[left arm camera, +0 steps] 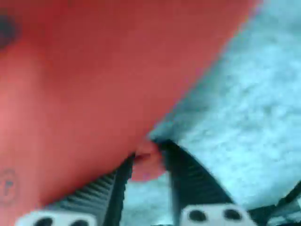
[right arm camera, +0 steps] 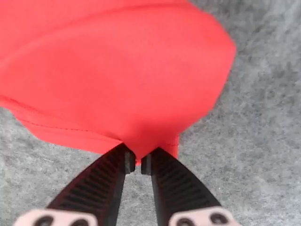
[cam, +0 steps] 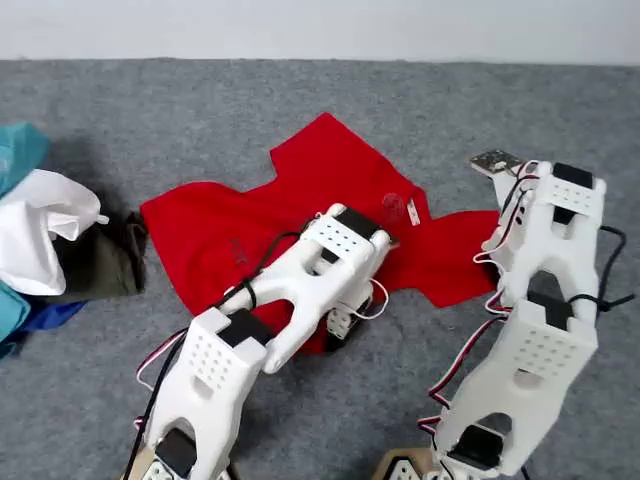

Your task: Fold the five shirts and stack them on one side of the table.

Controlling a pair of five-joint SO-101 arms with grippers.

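A red shirt [cam: 300, 200] lies spread out, wrinkled, in the middle of the grey table. My left gripper [cam: 337, 335] sits at the shirt's near edge. In the left wrist view, the left gripper [left arm camera: 146, 159] is closing on a small fold of the red shirt [left arm camera: 94, 70]. My right gripper [cam: 492, 268] is at the shirt's right end. The right wrist view shows the right gripper [right arm camera: 138, 163] shut on the hem of the red shirt [right arm camera: 117, 70], whose cloth bulges up in front of the fingers.
A pile of other shirts sits at the table's left edge: a white one [cam: 40, 235], a dark olive one [cam: 100, 262], teal [cam: 18, 150] and blue [cam: 40, 318]. Bare grey felt [cam: 480, 100] stretches behind and to the right of the red shirt.
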